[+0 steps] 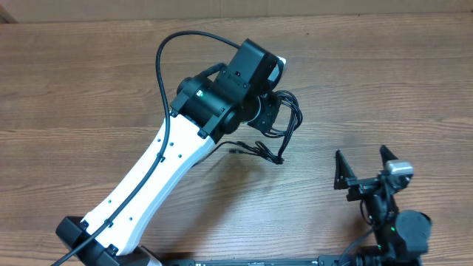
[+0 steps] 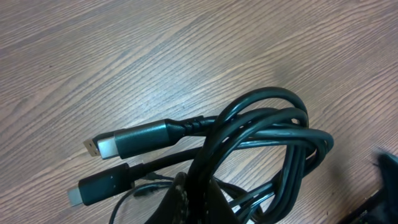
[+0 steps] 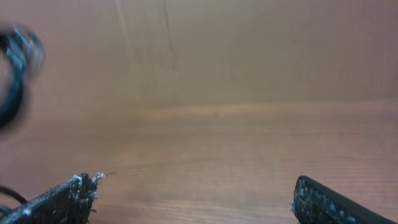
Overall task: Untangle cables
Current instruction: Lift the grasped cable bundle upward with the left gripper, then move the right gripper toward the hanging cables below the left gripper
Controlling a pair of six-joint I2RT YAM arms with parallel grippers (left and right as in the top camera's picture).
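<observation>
The wooden table (image 1: pixel 81 81) filled every view. From overhead, my left arm (image 1: pixel 159 174) reached to mid-table, and its wrist hid my left gripper (image 2: pixel 198 210). Only the left wrist view showed it clamped on the cables (image 2: pixel 267 130), a looped black bundle just right of the table's centre. My right gripper (image 1: pixel 361 164) sat well apart at the near right, jaws wide, nothing between them. The left wrist view alone showed 3 plugs (image 2: pixel 102 147), close together.
</observation>
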